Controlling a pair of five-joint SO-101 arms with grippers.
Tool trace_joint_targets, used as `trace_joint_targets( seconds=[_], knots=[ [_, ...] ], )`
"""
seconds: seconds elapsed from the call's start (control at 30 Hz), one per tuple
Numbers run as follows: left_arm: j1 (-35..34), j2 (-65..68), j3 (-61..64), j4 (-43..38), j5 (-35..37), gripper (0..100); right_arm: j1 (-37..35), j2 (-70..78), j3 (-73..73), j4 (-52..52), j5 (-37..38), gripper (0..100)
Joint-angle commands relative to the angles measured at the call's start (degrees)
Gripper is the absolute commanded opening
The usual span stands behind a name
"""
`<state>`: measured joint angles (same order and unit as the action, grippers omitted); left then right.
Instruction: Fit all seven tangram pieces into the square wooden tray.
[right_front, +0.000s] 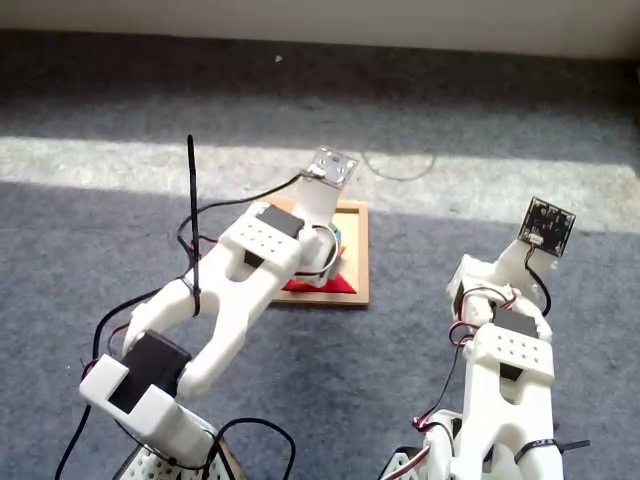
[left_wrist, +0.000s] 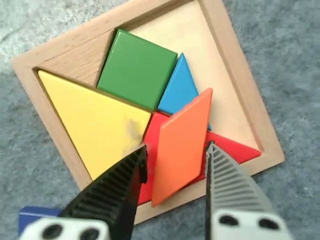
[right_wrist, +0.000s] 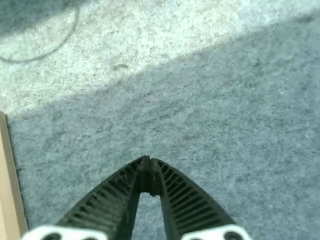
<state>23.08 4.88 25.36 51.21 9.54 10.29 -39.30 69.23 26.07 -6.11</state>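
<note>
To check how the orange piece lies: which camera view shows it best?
The left wrist view: the orange piece lies over the red piece in the tray, between the fingers of the left gripper. In the high view the left arm covers that spot; the right wrist view faces carpet.

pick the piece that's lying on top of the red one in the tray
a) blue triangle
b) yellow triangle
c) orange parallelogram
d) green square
c: the orange parallelogram lies slanted across the red triangle and also overlaps an edge of the blue triangle, while the green square and yellow triangle sit flat in the tray.
</note>
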Motion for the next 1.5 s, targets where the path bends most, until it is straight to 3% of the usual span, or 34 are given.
trace_joint_targets(
  seconds=[0.0, 0.47, 0.63, 0.8, 1.07, 1.47],
  knots=[
    [2.86, -0.40, -2.68, 0.18, -0.62, 16, 0.40, -1.71, -0.57, -1.27, 0.53, 1.0],
    [4.70, -1.01, -2.77, 0.26, -0.70, 15, 0.40, -1.71, -0.48, -1.27, 0.53, 1.0],
    [6.29, -0.31, -4.00, 0.00, -3.69, 16, 0.31, -1.71, -0.57, -1.27, 0.53, 1.0],
    [6.20, -0.22, -3.65, -0.97, -3.52, 22, 0.31, -1.71, -0.66, -1.27, 0.53, 1.0],
    [7.69, -0.75, -2.77, -2.20, -3.78, 22, 0.31, -1.71, -0.66, -1.27, 0.53, 1.0],
    [2.33, 0.31, -4.26, -2.99, -3.43, 22, 0.31, -1.71, -0.66, -1.27, 0.53, 1.0]
  ],
)
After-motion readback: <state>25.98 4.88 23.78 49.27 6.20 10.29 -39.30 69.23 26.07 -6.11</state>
